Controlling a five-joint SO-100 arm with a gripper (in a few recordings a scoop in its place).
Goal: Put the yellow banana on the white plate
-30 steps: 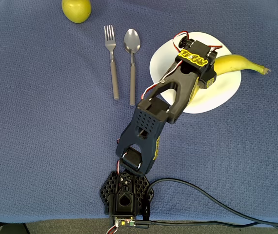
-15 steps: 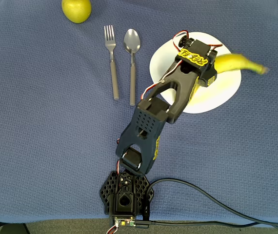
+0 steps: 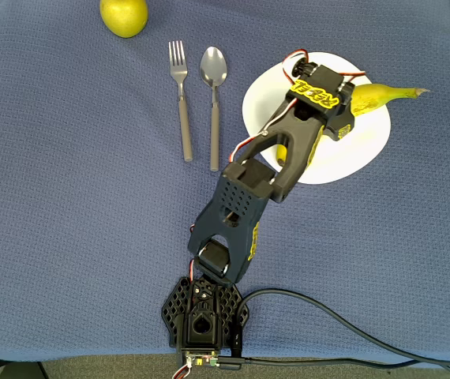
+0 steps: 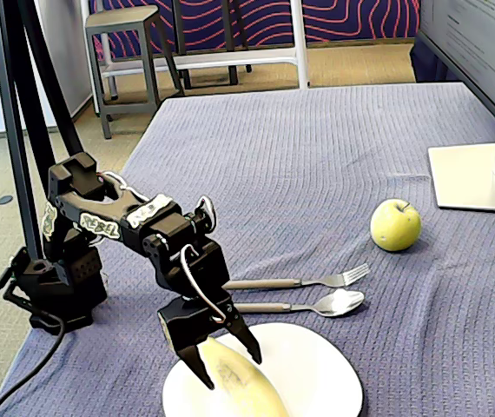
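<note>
The black two-finger gripper (image 4: 226,354) is opening around the long curved yellow banana (image 4: 240,380), its two dark fingers straddling the fruit's upper end in the fixed view. The banana lies over the plain matte white plate (image 4: 317,365), which has a rounded-square outline; whether the fruit touches the plate's surface or is just above it cannot be told. In the overhead view the banana (image 3: 376,97) shows its greenish stem end reaching past the plate's (image 3: 343,158) right rim, over the blue-grey woven cloth covering the counter (image 3: 67,197), while part of the fruit is hidden beneath the arm and gripper (image 3: 343,118).

Left of the plate in the overhead view, a metal spoon (image 3: 213,103) and a metal fork (image 3: 181,99) lie side by side, apart from each other and from the plate. A round yellow-green apple (image 3: 124,16) sits well apart at the top edge. In the fixed view the apple (image 4: 395,225) stands beyond the cutlery, near a monitor's grey base (image 4: 478,178).
</note>
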